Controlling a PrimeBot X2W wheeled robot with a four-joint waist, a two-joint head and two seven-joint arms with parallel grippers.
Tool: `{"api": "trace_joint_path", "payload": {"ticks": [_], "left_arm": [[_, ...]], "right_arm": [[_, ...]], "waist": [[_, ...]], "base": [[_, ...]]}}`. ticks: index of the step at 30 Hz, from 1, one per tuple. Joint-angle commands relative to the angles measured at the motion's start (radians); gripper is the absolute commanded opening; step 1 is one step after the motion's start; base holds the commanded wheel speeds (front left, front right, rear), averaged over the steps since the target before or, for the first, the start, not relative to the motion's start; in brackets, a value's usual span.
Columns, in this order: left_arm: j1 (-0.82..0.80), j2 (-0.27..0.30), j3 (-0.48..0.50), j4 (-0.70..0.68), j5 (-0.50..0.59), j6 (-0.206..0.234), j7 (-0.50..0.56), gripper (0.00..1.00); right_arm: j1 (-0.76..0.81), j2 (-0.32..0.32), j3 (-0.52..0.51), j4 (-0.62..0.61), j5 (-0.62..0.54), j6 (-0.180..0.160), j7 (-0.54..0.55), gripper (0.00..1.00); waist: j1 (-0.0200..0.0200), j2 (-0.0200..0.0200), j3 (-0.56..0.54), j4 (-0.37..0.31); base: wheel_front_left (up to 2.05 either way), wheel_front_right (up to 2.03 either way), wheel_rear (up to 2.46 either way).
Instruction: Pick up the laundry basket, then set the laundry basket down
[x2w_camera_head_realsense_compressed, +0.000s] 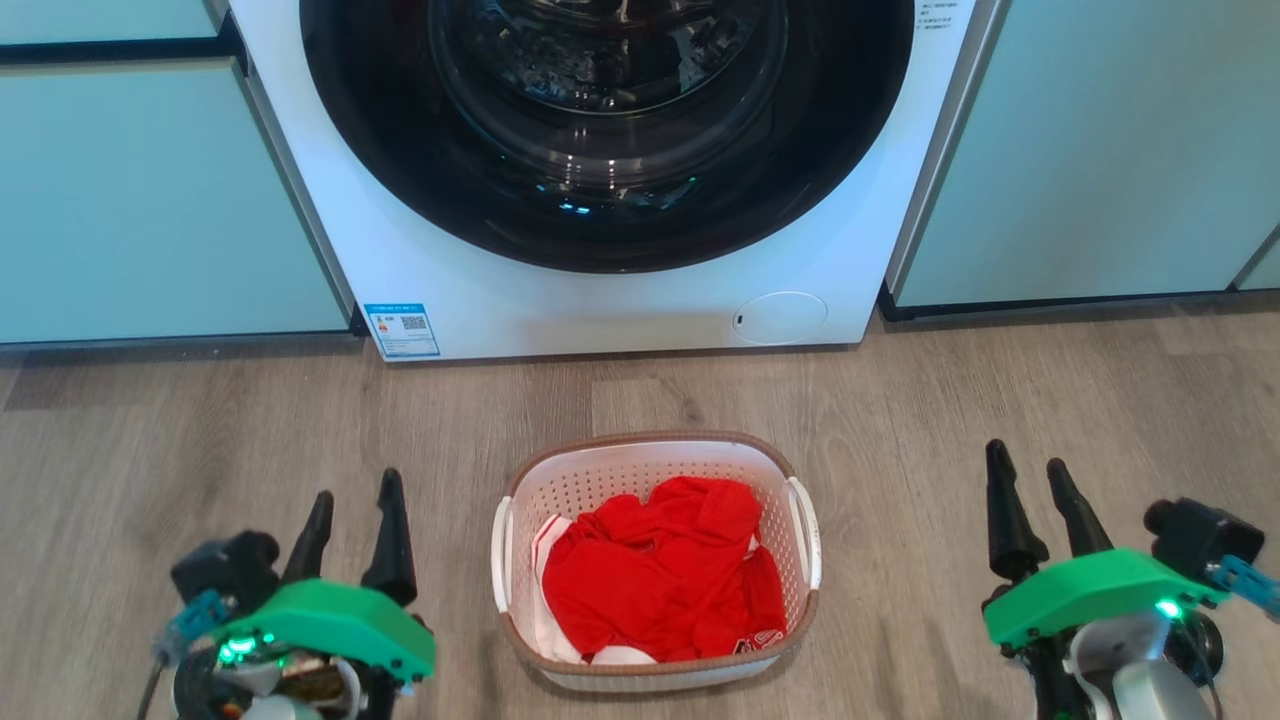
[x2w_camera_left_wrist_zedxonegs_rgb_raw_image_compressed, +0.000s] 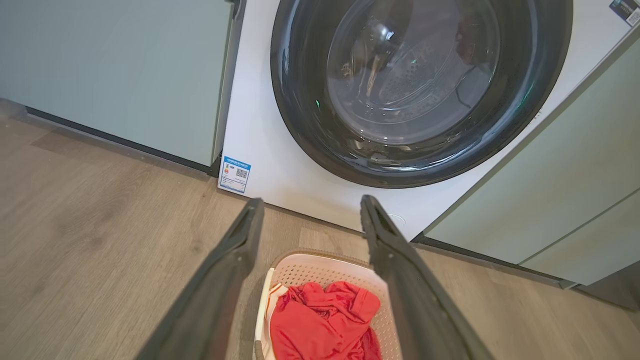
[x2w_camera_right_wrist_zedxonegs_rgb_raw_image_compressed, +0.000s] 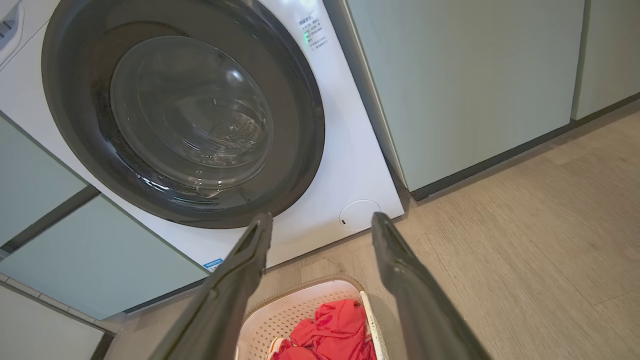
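The basket (x2w_camera_head_realsense_compressed: 650, 437) sits on the wood floor (x2w_camera_head_realsense_compressed: 200, 420), centred in front of the washer (x2w_camera_head_realsense_compressed: 420, 260) and a little nearer than it, apart from its white front. Red clothes (x2w_camera_head_realsense_compressed: 660, 570) lie heaped inside, with some white cloth under them. The left gripper (x2w_camera_head_realsense_compressed: 356, 487) is left of the basket, clear of its handle, fingers spread and empty. The right gripper (x2w_camera_head_realsense_compressed: 1027, 455) is farther off to the right, also spread and empty. Both point toward the washer, which pale green cabinets (x2w_camera_head_realsense_compressed: 130, 200) flank.
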Motion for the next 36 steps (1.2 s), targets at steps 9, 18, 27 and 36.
{"api": "trace_joint_path", "payload": {"ticks": [9,18,27,36], "left_arm": [[-0.009,0.025,-0.005,-0.059,0.135,0.032,-0.039,1.0],[0.003,0.02,-0.009,-0.076,0.233,0.038,-0.066,1.0],[0.017,0.006,-0.001,-0.083,0.333,0.025,-0.092,1.0],[0.029,-0.013,0.011,-0.081,0.427,0.01,-0.116,1.0]], "right_arm": [[-0.008,-0.012,0.037,-0.055,-0.134,0.005,-0.04,1.0],[-0.005,-0.013,0.051,-0.069,-0.238,0.005,-0.067,1.0],[-0.002,-0.014,0.065,-0.085,-0.346,0.005,-0.093,1.0],[0.0,-0.015,0.078,-0.098,-0.444,0.006,-0.116,1.0]], "waist": [[-0.0001,0.0,-0.002,-0.003],[-0.0001,0.0,-0.001,-0.006],[-0.0001,0.0,-0.001,-0.008],[-0.0001,0.0,-0.002,-0.009]], "base": [[0.0,0.0,0.0],[0.0,0.0,0.0],[0.0,0.0,0.0],[0.0,0.0,0.0]]}}
